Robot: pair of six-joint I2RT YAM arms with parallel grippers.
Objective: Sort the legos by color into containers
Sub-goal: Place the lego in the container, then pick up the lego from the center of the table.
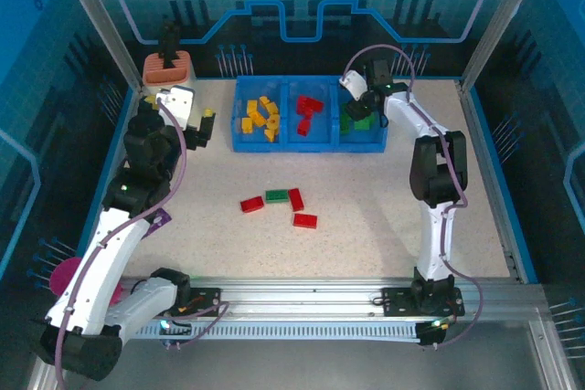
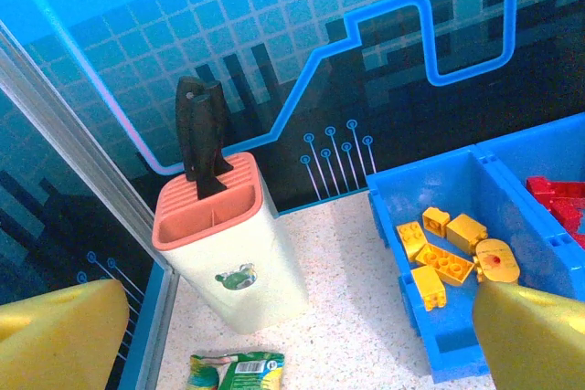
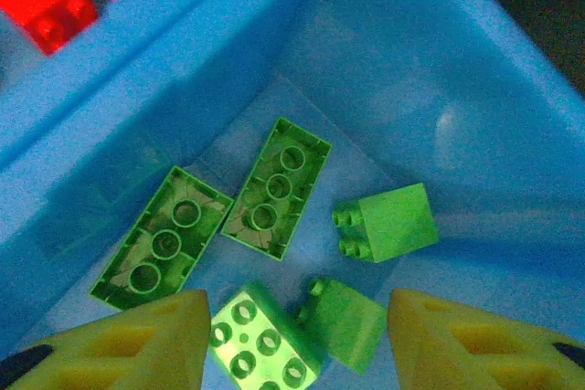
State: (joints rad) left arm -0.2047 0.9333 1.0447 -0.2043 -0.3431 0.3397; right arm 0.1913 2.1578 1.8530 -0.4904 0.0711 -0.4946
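The right tool (image 3: pixel 294 326) hangs spread over the green bricks (image 3: pixel 274 187) in the tray (image 3: pixel 430 79), where greens belong; the left tool (image 2: pixel 297 326) is spread and empty, and four bricks (image 1: pixel 304 220) wait on the tabletop (image 1: pixel 384 216).

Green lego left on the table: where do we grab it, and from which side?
From straight above, fingers across the long sides of the green lego: it lies flat, its near and far edges look free, while red legos sit close at both short ends.

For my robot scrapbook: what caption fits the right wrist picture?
Open right end effector above five green plastic studded bricks inside a bright-blue plastic tray compartment.
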